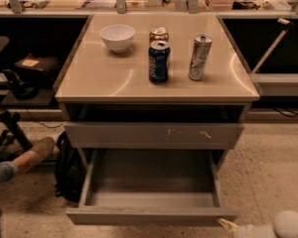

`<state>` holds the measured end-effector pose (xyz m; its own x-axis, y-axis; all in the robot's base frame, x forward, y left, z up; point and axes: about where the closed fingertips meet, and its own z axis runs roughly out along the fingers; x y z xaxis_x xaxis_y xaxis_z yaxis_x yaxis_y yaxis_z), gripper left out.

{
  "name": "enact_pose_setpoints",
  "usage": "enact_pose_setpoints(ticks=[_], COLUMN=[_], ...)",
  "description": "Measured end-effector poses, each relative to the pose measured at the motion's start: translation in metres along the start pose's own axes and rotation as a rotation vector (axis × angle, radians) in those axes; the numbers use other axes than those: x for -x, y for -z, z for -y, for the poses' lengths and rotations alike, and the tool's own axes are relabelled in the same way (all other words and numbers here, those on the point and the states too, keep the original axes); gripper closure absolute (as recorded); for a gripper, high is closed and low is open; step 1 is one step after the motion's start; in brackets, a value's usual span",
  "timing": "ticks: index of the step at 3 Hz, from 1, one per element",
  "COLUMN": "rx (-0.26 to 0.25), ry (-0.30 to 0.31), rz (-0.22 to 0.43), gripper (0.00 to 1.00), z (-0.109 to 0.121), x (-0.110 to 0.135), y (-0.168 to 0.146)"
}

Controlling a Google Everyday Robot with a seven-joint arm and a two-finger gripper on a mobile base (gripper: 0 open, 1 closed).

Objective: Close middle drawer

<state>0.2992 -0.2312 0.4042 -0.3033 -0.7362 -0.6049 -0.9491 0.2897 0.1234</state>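
Observation:
The middle drawer is pulled far out at the bottom of the grey cabinet. Its plain front faces me and its grey box interior is empty. Above it, the drawer front with pale scratch marks sticks out only slightly. My gripper shows at the bottom right corner as a pale shape with a yellowish tip. It sits just right of and below the open drawer's front right corner, and I cannot tell if it touches.
On the cabinet top stand a white bowl, a blue can, an orange can and a silver can. A black backpack and a person's shoe lie on the floor at left.

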Motion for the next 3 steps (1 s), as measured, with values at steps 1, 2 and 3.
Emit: enact_pose_setpoints(ticks=[1,2,3], rx=[0.000,0.015,0.015], ry=[0.000,0.007,0.007], rz=[0.000,0.000,0.000], gripper=[0.00,0.00,0.00], z=[-0.001,0.019,0.019], x=[0.000,0.011,0.011], y=[0.000,-0.013,-0.013])
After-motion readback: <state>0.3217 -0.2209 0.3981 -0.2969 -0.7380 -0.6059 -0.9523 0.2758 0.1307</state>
